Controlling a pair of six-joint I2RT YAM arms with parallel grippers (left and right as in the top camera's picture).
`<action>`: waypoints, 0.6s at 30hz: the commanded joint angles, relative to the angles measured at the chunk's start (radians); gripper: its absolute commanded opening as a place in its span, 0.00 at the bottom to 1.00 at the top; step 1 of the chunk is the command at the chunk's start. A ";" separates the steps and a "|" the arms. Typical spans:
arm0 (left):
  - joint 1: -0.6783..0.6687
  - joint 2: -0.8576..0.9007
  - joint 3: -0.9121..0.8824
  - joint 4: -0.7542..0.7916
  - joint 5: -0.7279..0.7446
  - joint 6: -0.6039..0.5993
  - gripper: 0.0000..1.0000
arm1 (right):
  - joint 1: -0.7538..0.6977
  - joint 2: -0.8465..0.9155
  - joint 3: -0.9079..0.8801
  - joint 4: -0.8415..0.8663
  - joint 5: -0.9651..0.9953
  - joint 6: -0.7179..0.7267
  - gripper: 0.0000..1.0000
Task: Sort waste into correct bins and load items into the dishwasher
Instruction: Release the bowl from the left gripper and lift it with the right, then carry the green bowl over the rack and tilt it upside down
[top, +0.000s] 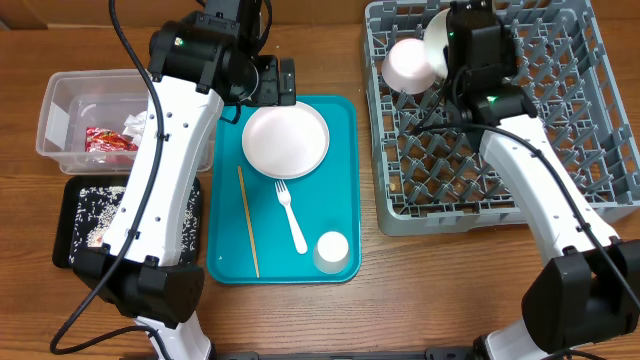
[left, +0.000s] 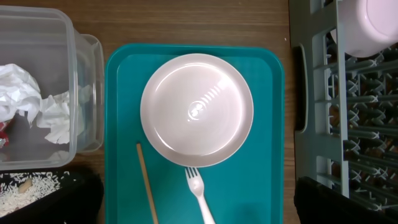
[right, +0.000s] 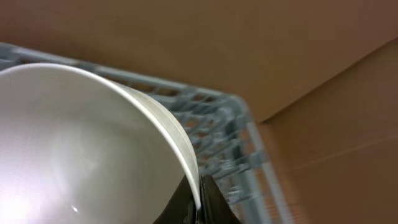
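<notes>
- I'm working over a wooden table (top: 300, 310); the right wrist view shows brown cardboard (right: 311, 56) beyond the rack.
- The right gripper (right: 199, 204) is clamped on the thin rim of a bowl (right: 93, 143), held on edge over the far left corner of the rack (top: 600, 190).
- A second bowl (top: 408, 66) sits upside down in that same corner, just beside the held one.
- The left gripper (top: 275, 82) is spread wide and empty, hovering over the far edge of the teal tray (top: 225, 250).
- The plate (left: 196, 110) lies flat at the tray's far end. I judge it light, stiff and slick. It lies flush, so the rim is the only place to pinch.
- The fork (left: 199, 190) lies mid-tray just near of the plate, thin and springy. I'd take it by the handle.
- The cup (top: 332, 250) stands at the tray's near right corner. It looks light, so it may tip.
- The stick (top: 248, 220) lies along the tray's left side.
- Count: two bowls, one plate, one fork, one cup, one stick.
- There are two bins at the table's left edge: a tub (top: 55, 105) holding one wrapper (top: 108, 140) and napkins (left: 25, 93), and a black tray (top: 70, 250) strewn with grains (top: 100, 200).
</notes>
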 joint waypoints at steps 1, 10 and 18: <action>-0.006 0.002 0.018 0.001 -0.013 0.015 1.00 | -0.037 -0.009 0.009 0.058 0.120 -0.159 0.04; -0.006 0.002 0.018 0.001 -0.013 0.015 1.00 | -0.134 0.090 0.009 0.117 0.082 -0.297 0.04; -0.006 0.002 0.018 0.001 -0.013 0.015 1.00 | -0.142 0.189 0.009 0.226 0.135 -0.436 0.04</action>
